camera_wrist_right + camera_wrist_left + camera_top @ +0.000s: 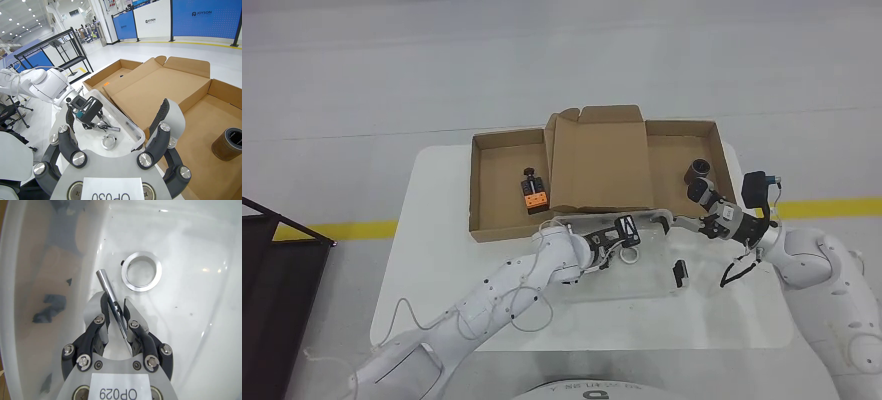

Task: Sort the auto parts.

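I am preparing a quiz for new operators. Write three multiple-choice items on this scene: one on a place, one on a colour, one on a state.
1. Where does the silver metal ring lie?
A. in the clear plastic tray
B. in the cardboard box
C. on the bare table

2. What colour is the small block-shaped part in the cardboard box's left compartment?
A. green
B. white
C. orange and black

3. What state is the left gripper in?
A. open and empty
B. closing on the thin steel rod
C. shut on the ring

Answers: 1 A, the ring rests on the tray's floor. 2 C, the top view shows an orange body with a black piece. 3 B, the rod sits between the gripper's closing pads.
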